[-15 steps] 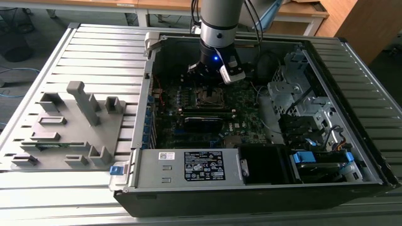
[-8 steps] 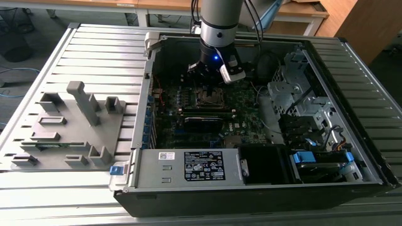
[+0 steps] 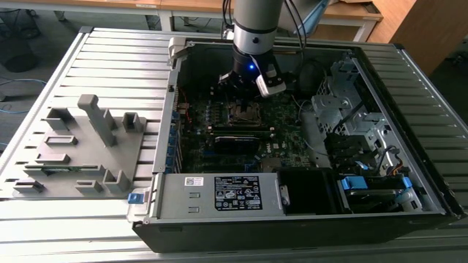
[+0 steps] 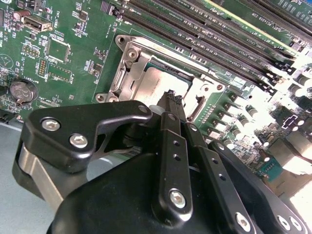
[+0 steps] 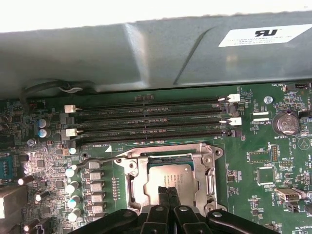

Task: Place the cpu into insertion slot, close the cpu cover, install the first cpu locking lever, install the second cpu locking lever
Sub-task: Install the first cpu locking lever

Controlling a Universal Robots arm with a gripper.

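From where I stand, the slatted desk carries a grey fixture at the exterior view's left. Its posts and pockets look made to keep parts ready in known places.

Next to it lies the open computer case, on its side so the circuit board faces up and the arm can reach straight down into it.

The arm stands over the middle of the board, above the insertion slot. The drive cages sit well off toward the exterior view's right.

In both wrist views the cpu is seated in the slot, its dull metal top showing through the window of the cpu cover. The cover looks to lie flat around the chip, so I judge the chip is placed and the cover is down.

A thin wire locking lever reaches out from the socket's corner, beside the row of memory slots. I cannot tell whether it is hooked under its catch.

The gripper hangs low over the near edge of the chip and cover. Its jaws are pressed together with nothing between them. With the tips brought to one narrow point like this, they seem set for pushing, not grasping. They are at or just above the metal, and I cannot say if they touch it.
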